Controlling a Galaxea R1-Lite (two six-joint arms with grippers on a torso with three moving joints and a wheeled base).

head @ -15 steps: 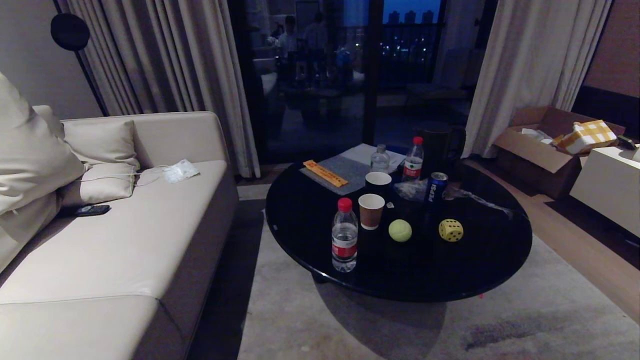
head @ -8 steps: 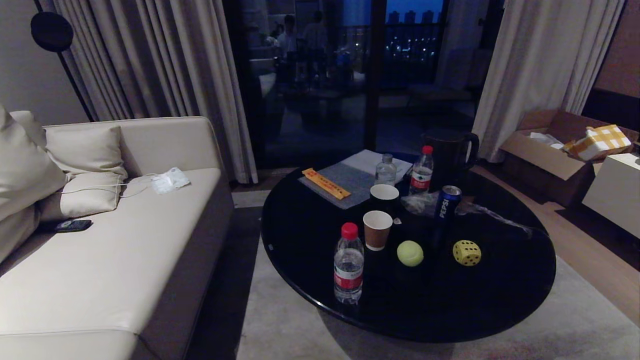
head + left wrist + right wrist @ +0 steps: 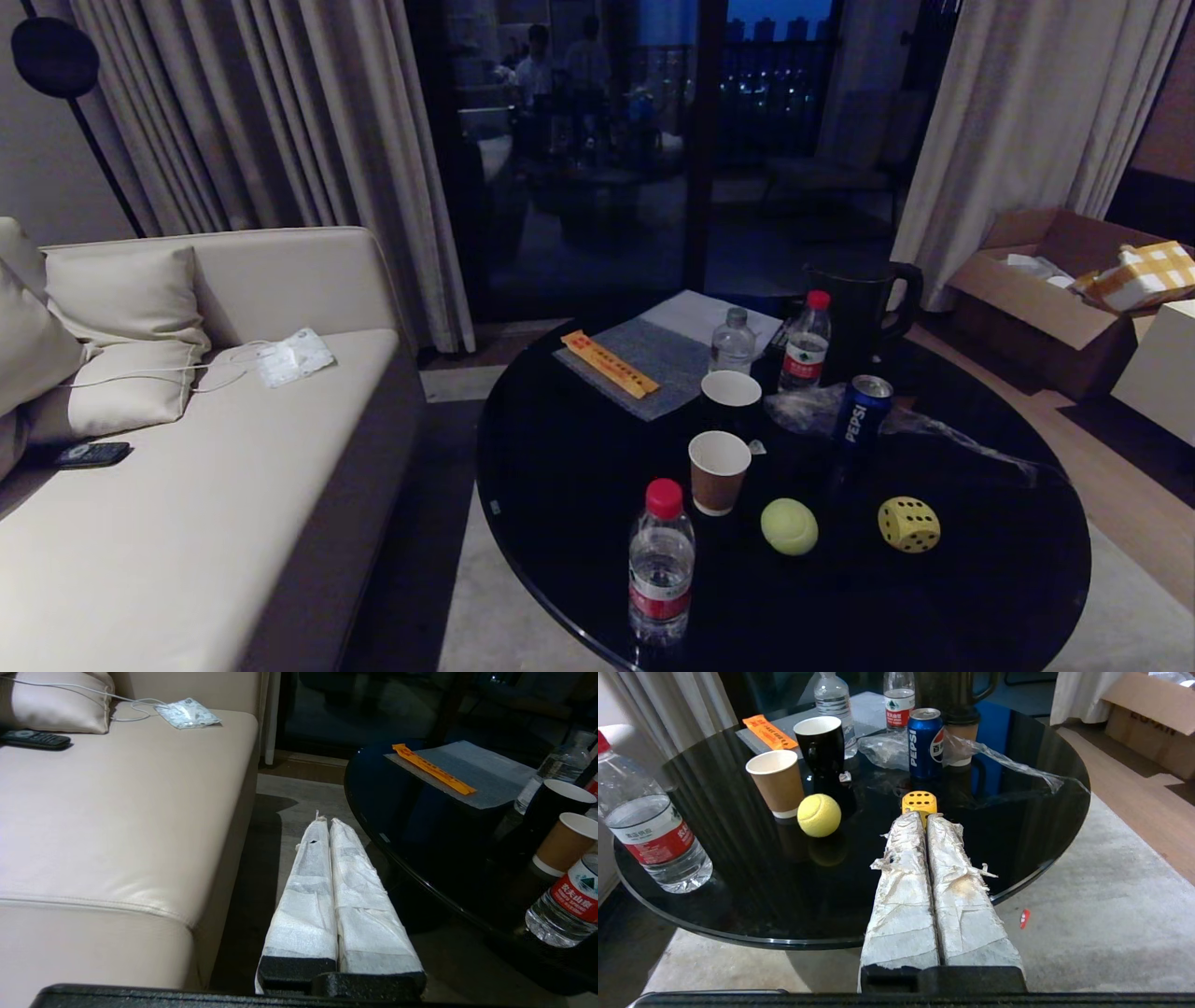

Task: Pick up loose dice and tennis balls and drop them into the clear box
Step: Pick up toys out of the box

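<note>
A yellow die (image 3: 908, 525) (image 3: 919, 801) and one tennis ball (image 3: 789, 526) (image 3: 819, 815) lie on the round black glass table (image 3: 980, 616). The clear box is out of view. My right gripper (image 3: 927, 815) is shut and empty, pointing steeply down over the table's near edge, its tips short of the yellow die. My left gripper (image 3: 325, 821) is shut and empty, hanging over the rug between the sofa and the table. Neither arm shows in the head view.
On the table stand a water bottle (image 3: 661, 563), a brown paper cup (image 3: 719, 471), a black cup (image 3: 730, 399), a Pepsi can (image 3: 860, 414), two more bottles, a dark jug (image 3: 864, 303) and a grey mat. A beige sofa (image 3: 187, 504) is on the left, a cardboard box (image 3: 1046, 299) on the right.
The whole view has shifted: the table and its things have grown larger and lower in the picture, so the camera has come closer. Nothing on the table has moved.
</note>
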